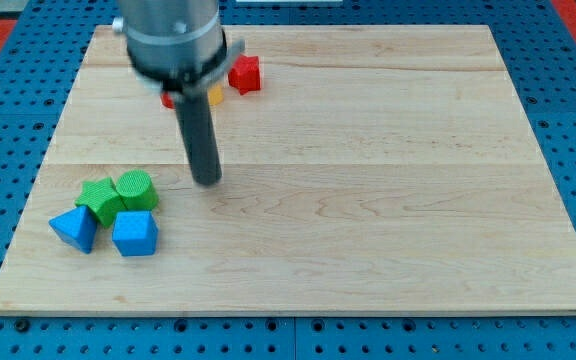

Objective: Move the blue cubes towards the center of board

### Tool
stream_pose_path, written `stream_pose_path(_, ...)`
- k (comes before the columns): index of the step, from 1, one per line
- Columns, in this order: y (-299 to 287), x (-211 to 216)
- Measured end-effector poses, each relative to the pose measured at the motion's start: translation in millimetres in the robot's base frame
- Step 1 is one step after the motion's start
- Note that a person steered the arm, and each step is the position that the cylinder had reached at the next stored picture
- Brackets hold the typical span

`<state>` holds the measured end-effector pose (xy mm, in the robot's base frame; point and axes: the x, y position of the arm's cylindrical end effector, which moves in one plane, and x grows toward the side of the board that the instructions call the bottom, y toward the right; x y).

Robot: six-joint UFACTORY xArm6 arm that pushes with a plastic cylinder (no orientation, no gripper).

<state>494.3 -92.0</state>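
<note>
Two blue blocks lie near the view's lower left of the wooden board (368,200): a blue cube-like block (134,234) and a blue wedge-shaped block (75,228) to its left. My tip (206,181) rests on the board up and to the right of them, apart from every block. The rod rises from it to the arm's grey body at the view's top.
A green star-like block (99,198) and a green cylinder (135,189) touch just above the blue blocks. A red block (245,74) sits near the view's top. A yellow block (214,97) and another red block (168,100) are mostly hidden behind the arm.
</note>
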Motion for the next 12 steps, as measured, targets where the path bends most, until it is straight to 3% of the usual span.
stream_pose_path(1, 13, 33)
stream_pose_path(3, 7, 47)
stream_pose_path(4, -12, 81)
stream_pose_path(5, -68, 68)
stream_pose_path(8, 14, 6)
stream_pose_path(9, 15, 68)
stream_pose_path(10, -60, 119)
stream_pose_path(11, -154, 88)
stream_pose_path(12, -135, 55)
